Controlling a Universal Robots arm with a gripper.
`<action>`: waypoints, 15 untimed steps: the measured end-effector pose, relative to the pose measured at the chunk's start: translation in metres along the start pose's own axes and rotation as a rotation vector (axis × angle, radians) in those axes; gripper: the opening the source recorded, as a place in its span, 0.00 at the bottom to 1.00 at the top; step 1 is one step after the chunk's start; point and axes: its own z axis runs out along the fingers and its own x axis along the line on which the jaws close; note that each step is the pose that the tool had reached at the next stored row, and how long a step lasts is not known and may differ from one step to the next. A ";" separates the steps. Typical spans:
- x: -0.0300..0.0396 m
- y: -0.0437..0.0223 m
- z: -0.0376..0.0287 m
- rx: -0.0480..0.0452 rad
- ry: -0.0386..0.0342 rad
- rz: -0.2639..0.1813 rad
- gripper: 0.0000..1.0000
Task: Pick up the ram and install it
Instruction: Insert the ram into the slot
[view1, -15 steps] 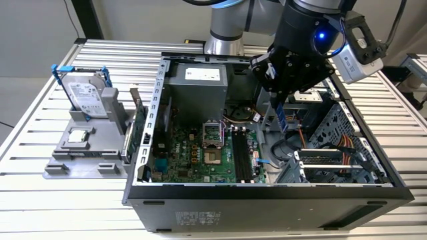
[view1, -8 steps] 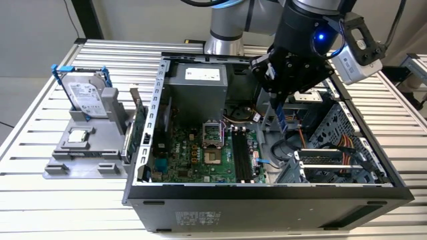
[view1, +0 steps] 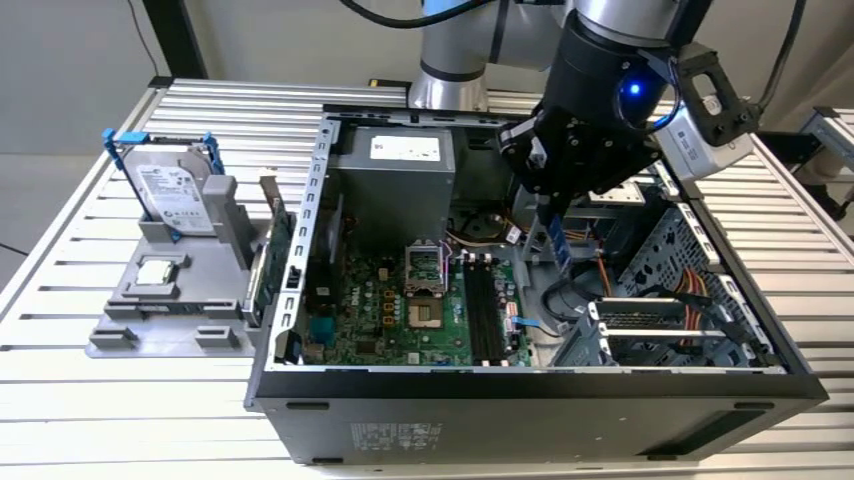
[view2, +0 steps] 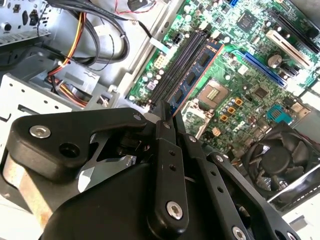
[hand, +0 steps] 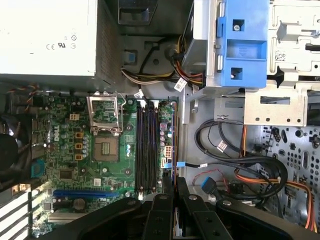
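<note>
Gripper (view1: 550, 205) hangs over the open case (view1: 534, 410) in the exterior view, clenched on the ram (view1: 558, 240). The ram points down from it, narrow end up, clear of the board (view1: 387, 300). The slots (view1: 483, 310) lie at about seven o'clock from the ram, lower down and empty. A power supply (view1: 400, 170) sits at ten o'clock from the gripper, and the drive cage (view1: 681, 260) at four o'clock. A bundle of cables (view1: 487, 232) lies at nine o'clock, just beside the ram. Outside the case, toward nine o'clock, a grey stand (view1: 160, 320) carries an upright hard drive (view1: 174, 190) and a flat square chip (view1: 158, 270). A green card (view1: 267, 270) stands on edge near the case wall.

In the second wrist view the fingers (view2: 165, 145) pinch the ram's (view2: 197, 75) near end from both sides. The dark blue stick runs away from them above the board, parallel to the slots (view2: 175, 65) and close alongside them. The socket (view2: 212, 95) lies on the ram's other side, with a fan (view2: 277, 160) farther off.

In the first wrist view the ram (hand: 173, 145) shows edge-on as a thin line leading from the gripper (hand: 174, 185). It runs between the slots (hand: 147, 145) and the case's metal divider. A thin cable with a blue tag (hand: 181, 164) crosses just beside it. A blue bracket (hand: 240, 45) sits on the drive cage beyond.
</note>
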 end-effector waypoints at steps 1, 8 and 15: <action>0.0000 0.0000 0.0000 0.0002 0.0001 0.000 0.00; 0.0000 -0.0001 0.0046 0.0002 -0.0002 0.009 0.00; 0.0001 -0.0003 0.0116 0.0005 -0.0008 0.031 0.00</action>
